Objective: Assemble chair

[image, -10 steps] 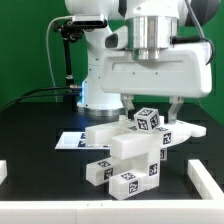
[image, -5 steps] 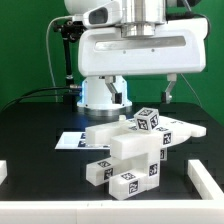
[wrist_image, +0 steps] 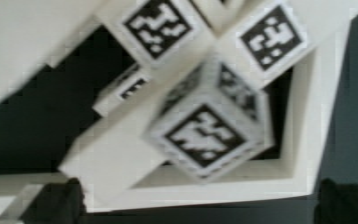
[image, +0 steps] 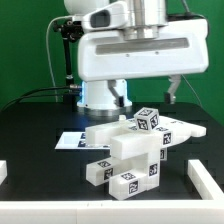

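The chair [image: 130,150] is a stack of white blocky parts with black-and-white tags, standing mid-table in the exterior view. A tagged cube sits on top of it. My gripper [image: 146,95] hangs above the chair, open and empty, clear of the parts, with its fingers [image: 172,90] spread wide. In the wrist view the gripper [wrist_image: 202,203] looks down on the chair's tagged cube [wrist_image: 208,130] and a white frame part [wrist_image: 318,150]. Both dark fingertips [wrist_image: 48,200] show at the picture's edge, wide apart.
The marker board [image: 68,140] lies flat behind the chair at the exterior view's left. White rails sit at the table's edges, one at the exterior view's left [image: 3,172] and one at its right [image: 205,177]. The robot base [image: 100,95] stands behind.
My gripper has risen straight up from just over the chair's top cube to well above it, still open. The chair parts have not moved.
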You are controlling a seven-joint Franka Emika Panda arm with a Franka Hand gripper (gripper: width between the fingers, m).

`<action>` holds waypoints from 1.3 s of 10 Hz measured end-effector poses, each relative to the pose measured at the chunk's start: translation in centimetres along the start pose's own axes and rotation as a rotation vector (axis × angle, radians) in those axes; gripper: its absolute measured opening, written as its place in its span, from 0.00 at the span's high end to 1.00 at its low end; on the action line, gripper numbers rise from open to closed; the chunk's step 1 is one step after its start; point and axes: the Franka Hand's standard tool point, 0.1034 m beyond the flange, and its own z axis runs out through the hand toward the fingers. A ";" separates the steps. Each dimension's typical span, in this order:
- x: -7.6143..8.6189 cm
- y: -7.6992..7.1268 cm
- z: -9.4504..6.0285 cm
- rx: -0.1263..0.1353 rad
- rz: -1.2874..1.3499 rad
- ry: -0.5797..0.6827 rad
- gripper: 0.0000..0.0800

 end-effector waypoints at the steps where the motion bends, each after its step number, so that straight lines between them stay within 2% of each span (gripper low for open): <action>1: 0.1 0.4 -0.1 -0.003 -0.078 0.001 0.19; 4: 0.1 0.7 0.0 -0.013 -0.222 -0.003 0.19; 5: -0.1 0.6 0.0 -0.009 -0.211 -0.009 0.19; 6: -0.8 -0.1 0.4 0.009 -0.201 -0.040 0.19; 7: -1.0 -0.5 0.7 0.011 -0.197 -0.051 0.19; 8: -0.9 -0.5 1.4 -0.001 -0.202 -0.039 0.19; 10: -0.5 -0.4 1.7 -0.026 -0.211 0.011 0.19; 13: -0.5 0.0 1.6 -0.030 -0.206 0.020 0.19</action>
